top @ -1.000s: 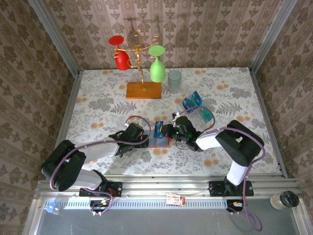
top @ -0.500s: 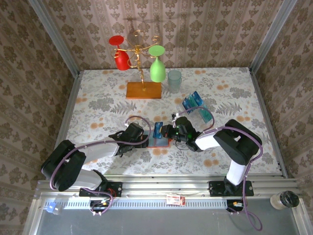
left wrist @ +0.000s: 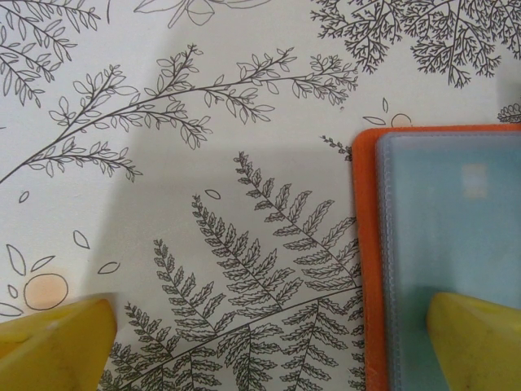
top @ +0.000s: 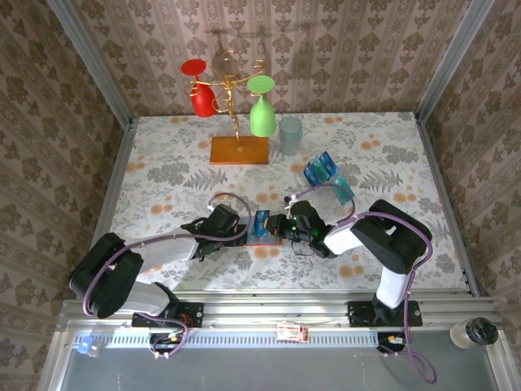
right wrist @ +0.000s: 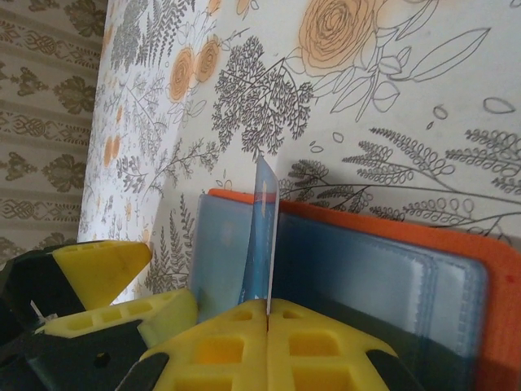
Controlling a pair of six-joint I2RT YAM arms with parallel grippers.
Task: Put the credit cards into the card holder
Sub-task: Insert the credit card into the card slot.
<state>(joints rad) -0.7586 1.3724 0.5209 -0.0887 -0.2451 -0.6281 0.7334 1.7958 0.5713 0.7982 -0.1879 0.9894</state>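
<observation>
The right pincer [right wrist: 267, 305] is clamped tight on a blue card [right wrist: 262, 236]. Its yellow jaws are pressed together with the card standing on edge between them, above the open card holder [right wrist: 496, 285]. The card's far end comes down about where the two greyish-blue pockets meet. The left pincer [left wrist: 264, 346] stands wide apart and holds nothing. One yellow fingertip [left wrist: 476, 338] lies over the holder's pocket and the other over the bare flowered table [left wrist: 163, 204]; I cannot tell if the first presses down. From above, the two pincers meet nose to nose just near of the table's middle, the left pincer [top: 242, 232] on the left and the right pincer [top: 279, 226] on the right, with the card [top: 261, 222] and the card holder [top: 265, 239] between them. That overhead view also shows the other credit cards [top: 322, 169] lying farther back and to the right, well apart from the holder.
</observation>
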